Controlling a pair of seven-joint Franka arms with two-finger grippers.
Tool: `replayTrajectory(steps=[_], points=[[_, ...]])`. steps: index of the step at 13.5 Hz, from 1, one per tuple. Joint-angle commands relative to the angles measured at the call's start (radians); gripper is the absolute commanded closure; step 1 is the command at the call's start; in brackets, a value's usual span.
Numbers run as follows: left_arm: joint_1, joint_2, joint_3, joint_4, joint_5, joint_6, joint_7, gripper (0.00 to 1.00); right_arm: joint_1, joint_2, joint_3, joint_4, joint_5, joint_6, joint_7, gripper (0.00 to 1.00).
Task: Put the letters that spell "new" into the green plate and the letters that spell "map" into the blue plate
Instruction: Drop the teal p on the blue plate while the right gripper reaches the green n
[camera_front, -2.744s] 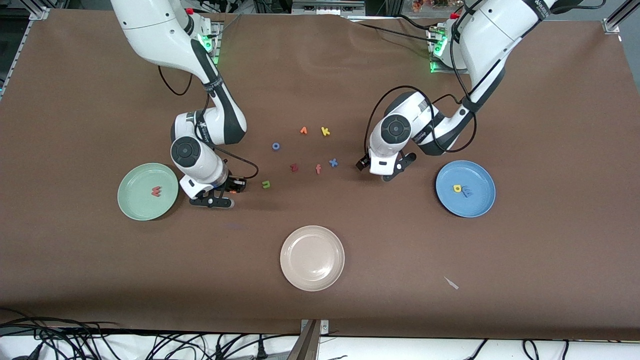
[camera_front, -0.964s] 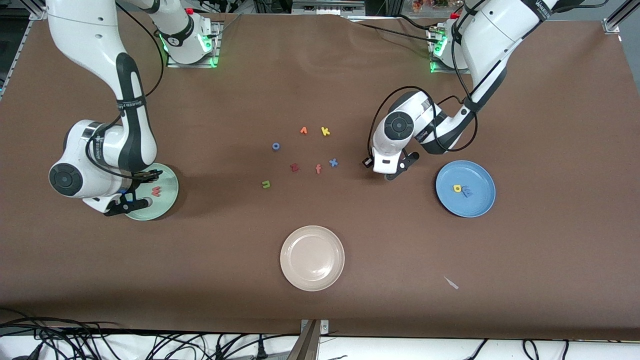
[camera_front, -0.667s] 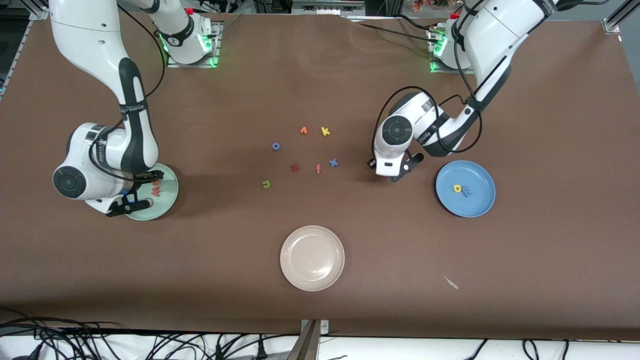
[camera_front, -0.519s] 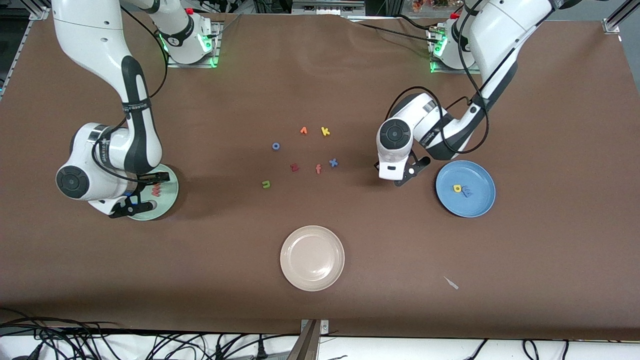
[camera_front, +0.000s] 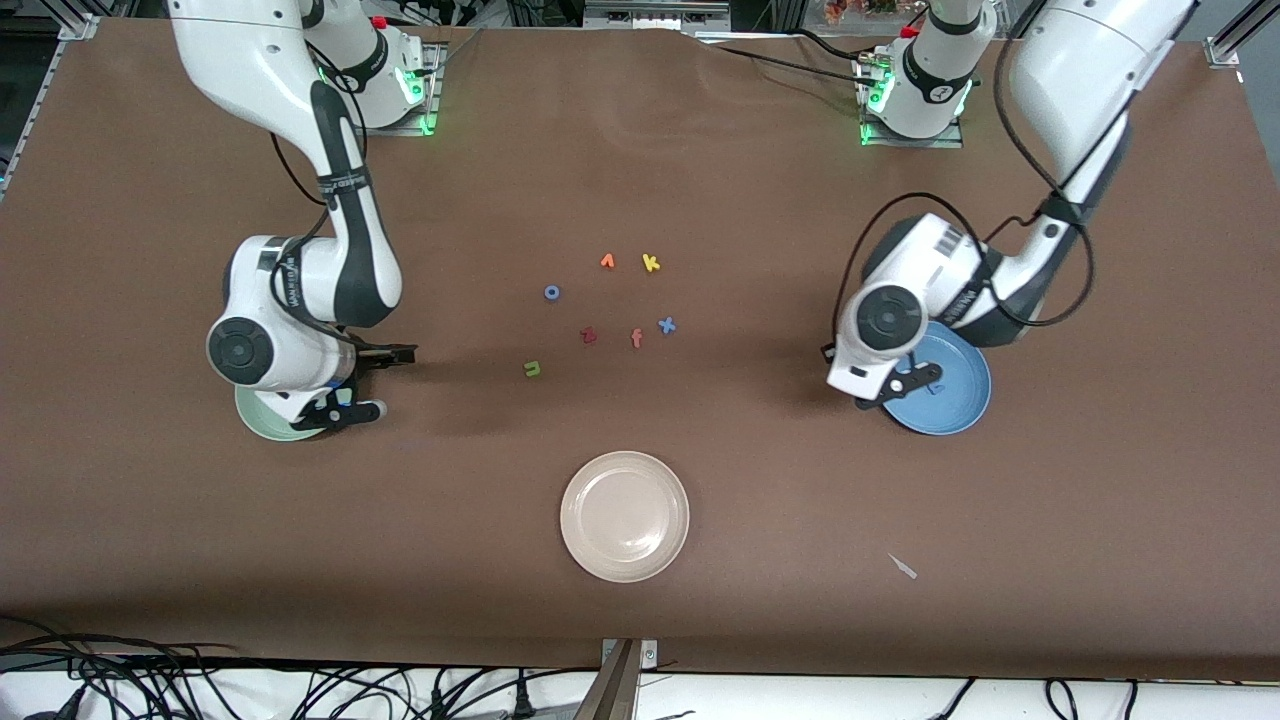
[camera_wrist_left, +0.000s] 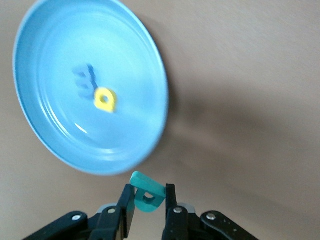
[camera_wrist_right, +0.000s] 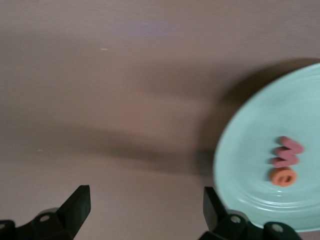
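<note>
Carrying the teal p (camera_wrist_left: 148, 193) clamped in the left gripper (camera_wrist_left: 150, 202) at the rim of the blue plate (camera_wrist_left: 55, 145), which is holding the m (camera_wrist_left: 84, 80) and a (camera_wrist_left: 105, 100), the robot is leaving its empty, spread right gripper (camera_wrist_right: 145, 210) beside the green plate (camera_wrist_right: 250, 145) holding w (camera_wrist_right: 288, 152) and e (camera_wrist_right: 283, 176), while the olive n (camera_front: 533, 369) is lying mid-table, nearer the front camera than the o (camera_front: 551, 292).

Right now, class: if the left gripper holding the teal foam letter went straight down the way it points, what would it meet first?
Probably the brown table cover just beside the round sky-blue plate. The left gripper, shut on the teal foam letter p, hangs at the plate's rim, not yet over it, though depth is unclear.
</note>
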Motion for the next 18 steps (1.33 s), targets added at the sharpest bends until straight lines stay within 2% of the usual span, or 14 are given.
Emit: replayTrajectory(steps=[1, 2, 6, 9, 12, 14, 17, 18], points=[[0.115, -0.007, -0.012, 0.019, 0.027, -0.020, 0.229, 0.59, 0.068, -0.015, -0.005, -0.005, 0.054, 0.019, 0.085, 0.00], [0.126, 0.002, -0.012, 0.028, 0.019, -0.020, 0.274, 0.01, 0.109, -0.013, -0.005, -0.005, 0.054, 0.040, 0.129, 0.00], [0.108, -0.004, -0.027, 0.051, 0.010, -0.022, 0.266, 0.00, 0.219, 0.002, -0.003, -0.007, 0.056, 0.150, 0.309, 0.00], [0.111, -0.011, -0.087, 0.118, 0.010, -0.036, 0.269, 0.00, 0.220, 0.008, 0.047, -0.008, 0.063, 0.230, 0.311, 0.00], [0.123, -0.074, -0.185, 0.222, 0.010, -0.135, 0.285, 0.00, 0.220, 0.040, 0.104, -0.016, 0.065, 0.350, 0.309, 0.00], [0.124, -0.108, -0.225, 0.289, 0.008, -0.233, 0.372, 0.00, 0.220, 0.051, 0.123, -0.022, 0.063, 0.379, 0.247, 0.00], [0.132, -0.136, -0.231, 0.396, -0.028, -0.330, 0.459, 0.00, 0.231, 0.074, 0.124, -0.022, 0.062, 0.381, 0.151, 0.00], [0.123, -0.180, -0.192, 0.433, -0.097, -0.345, 0.504, 0.00, 0.233, 0.077, 0.124, -0.022, 0.059, 0.382, 0.150, 0.00]])
